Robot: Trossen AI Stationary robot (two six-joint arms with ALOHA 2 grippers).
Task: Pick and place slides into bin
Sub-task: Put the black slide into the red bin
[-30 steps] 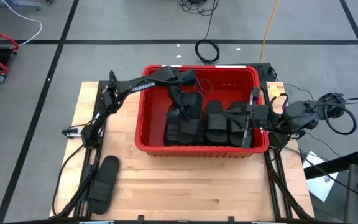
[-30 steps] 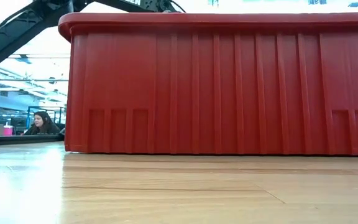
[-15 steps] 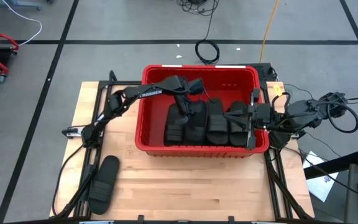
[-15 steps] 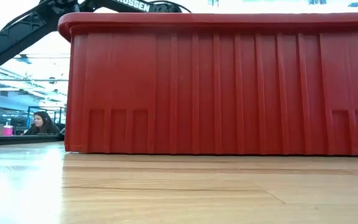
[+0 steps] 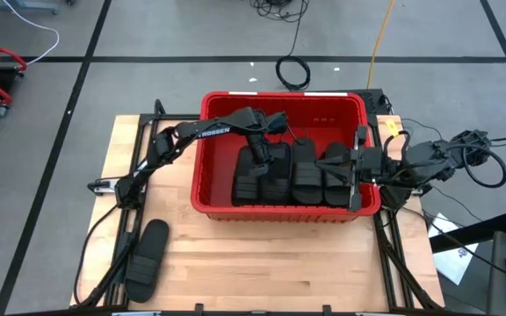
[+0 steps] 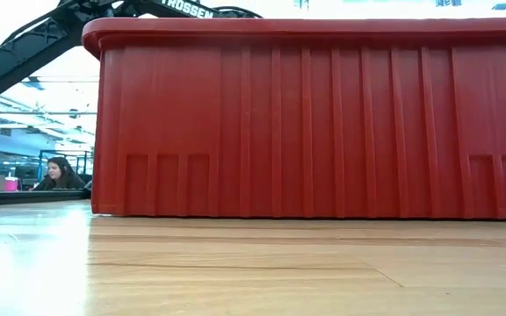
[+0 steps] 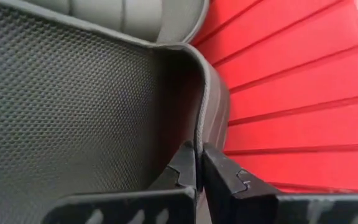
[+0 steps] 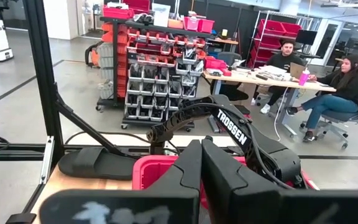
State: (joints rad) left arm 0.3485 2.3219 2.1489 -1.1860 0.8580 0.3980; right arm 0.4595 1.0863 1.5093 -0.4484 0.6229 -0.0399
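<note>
The red bin [image 5: 279,209] stands mid-table and fills the low view [image 6: 323,123]. Several black slides [image 5: 310,175] lie side by side in it. My left gripper [image 5: 257,156] reaches down into the bin's left half and is shut on one black slide [image 5: 269,174], close to the red wall [image 7: 291,93]. One more slide [image 5: 146,259] lies flat on the table at the near left. My right gripper [image 5: 354,171] is shut and empty at the bin's right rim. My left gripper pinches a thin curved edge of the slide [image 7: 201,127] between its two fingertips [image 7: 185,168]. The fingers come from above, pointing down into the bin. The slide's textured face [image 7: 73,112] lies beside the fingers, and the slide sits among the other slides.
The table's near half is bare wood apart from the lone slide. Cables and arm bases [image 5: 121,184] line the left and right edges. A person sits beyond the table in the low view [image 6: 58,173], and people sit at a desk in the right wrist view [image 8: 347,87].
My left gripper has moved toward the near edge and down into the bin with the slide. The slide stood tilted second from the left in the row and now lies in line with the others. In the last half second my left arm has moved only slightly.
</note>
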